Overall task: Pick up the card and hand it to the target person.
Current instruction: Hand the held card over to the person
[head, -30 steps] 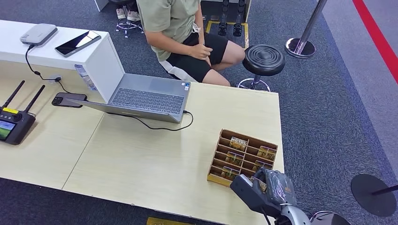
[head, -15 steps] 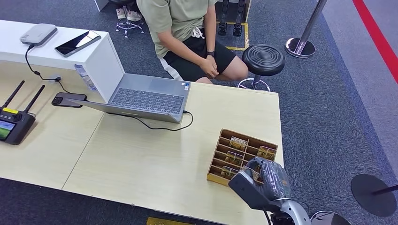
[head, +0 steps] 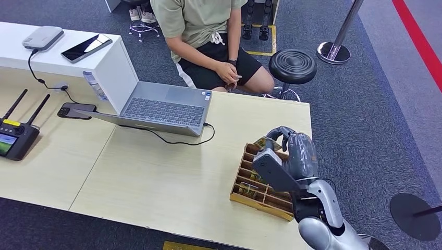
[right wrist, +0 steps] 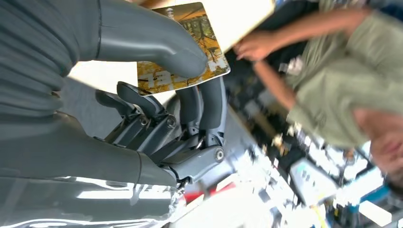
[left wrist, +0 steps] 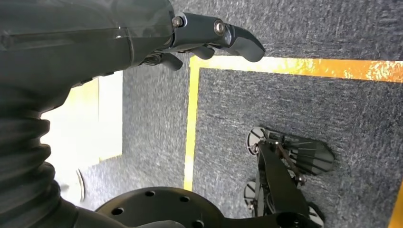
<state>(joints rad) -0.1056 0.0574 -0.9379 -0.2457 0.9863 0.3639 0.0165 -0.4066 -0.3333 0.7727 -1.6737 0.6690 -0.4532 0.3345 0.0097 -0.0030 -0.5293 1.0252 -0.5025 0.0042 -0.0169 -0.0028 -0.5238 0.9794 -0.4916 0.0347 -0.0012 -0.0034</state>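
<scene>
Light wood bench point(head: 156, 177): open laptop point(head: 161, 107) at back with black cable point(head: 182, 139), wooden divided box point(head: 260, 182) near right edge, black remote controller point(head: 14, 136) at left edge, dark phone point(head: 76, 110) beside laptop.

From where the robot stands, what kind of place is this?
Probably an indoor demo or test area rather than a home. A light wooden table holds an open laptop and a remote controller, grey carpet with red and yellow floor lines surrounds it, and a barrier post stands nearby.
</scene>
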